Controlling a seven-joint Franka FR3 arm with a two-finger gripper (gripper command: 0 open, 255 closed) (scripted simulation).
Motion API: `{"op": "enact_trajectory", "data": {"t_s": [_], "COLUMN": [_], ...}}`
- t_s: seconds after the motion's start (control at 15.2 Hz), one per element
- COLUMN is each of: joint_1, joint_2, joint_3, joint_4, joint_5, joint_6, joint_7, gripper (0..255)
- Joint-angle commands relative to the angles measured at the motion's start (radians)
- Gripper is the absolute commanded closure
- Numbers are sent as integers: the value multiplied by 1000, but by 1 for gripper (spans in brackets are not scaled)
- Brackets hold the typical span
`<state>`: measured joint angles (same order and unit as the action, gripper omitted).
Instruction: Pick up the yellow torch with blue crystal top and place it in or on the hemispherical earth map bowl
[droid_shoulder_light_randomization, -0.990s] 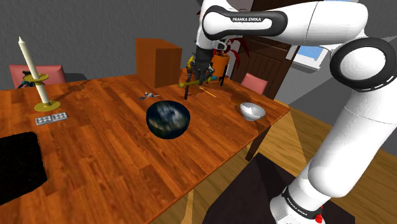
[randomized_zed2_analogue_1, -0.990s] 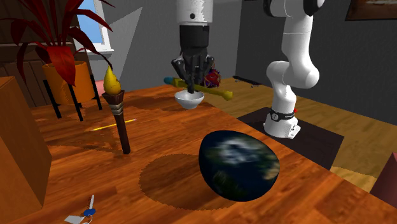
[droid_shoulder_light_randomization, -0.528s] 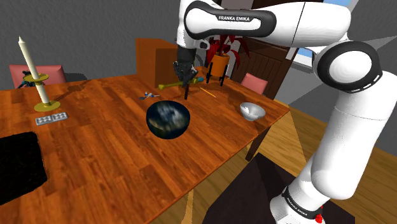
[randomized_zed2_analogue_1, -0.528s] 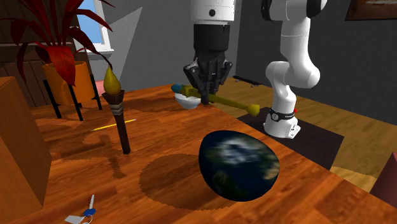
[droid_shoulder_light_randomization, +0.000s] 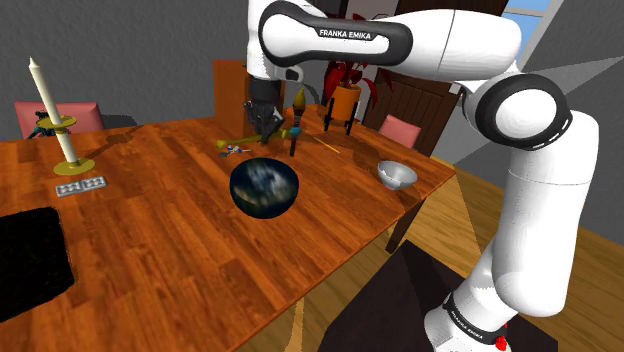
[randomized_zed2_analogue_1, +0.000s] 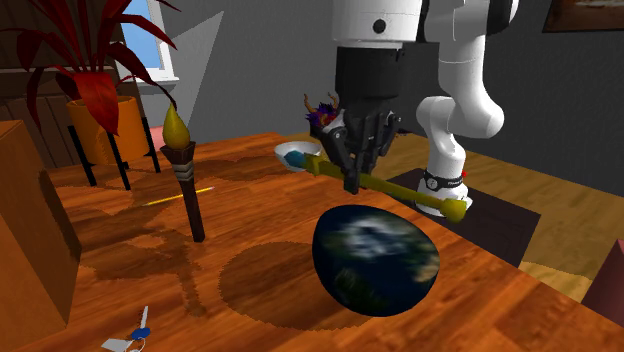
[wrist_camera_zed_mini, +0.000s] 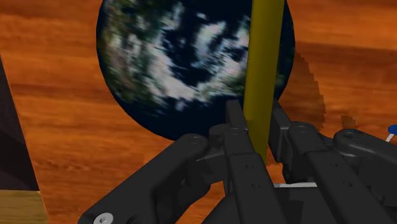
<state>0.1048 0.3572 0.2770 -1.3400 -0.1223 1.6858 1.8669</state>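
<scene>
My black two-finger hand (randomized_zed2_analogue_1: 352, 179) clasps the yellow rod-shaped torch with blue tip (randomized_zed2_analogue_1: 412, 193) aloft, nearly over the dark earth-map hemispherical bowl (randomized_zed2_analogue_1: 378, 258). Pickup done; lowering and release left, I judge.

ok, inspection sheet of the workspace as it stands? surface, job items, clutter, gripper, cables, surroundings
Surface: wooden table; black area at the shoulder view's left edge.
Job's things: yellow torch held crosswise in the air, roughly over the globe bowl, not yet in it.
Clutter: candle, grey tray, small white bowl, upright brown torch, pencil.
Gripper: gripper shut on the yellow torch's shaft.
Cables: nothing seen.
Surroundings: red plant in an orange pot, pink chair, wooden cabinet.
</scene>
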Motion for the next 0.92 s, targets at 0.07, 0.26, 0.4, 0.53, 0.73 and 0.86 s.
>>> {"op": "enact_trajectory", "data": {"t_s": [0.07,0.26,0.4,0.53,0.73,0.86], "joint_1": [0,-3,-4,-6,-7,-7], "joint_2": [-1,-3,-3,-2,0,0], "joint_3": [0,-1,-1,-2,-2,-2], "joint_4": [-42,-86,-112,-138,-159,-159], "joint_5": [-1,-1,-1,-2,-3,-3], "joint_6": [41,83,109,136,158,158], "joint_7": [6,8,9,10,12,12], "gripper": [255,255,255,255,255,255]}}
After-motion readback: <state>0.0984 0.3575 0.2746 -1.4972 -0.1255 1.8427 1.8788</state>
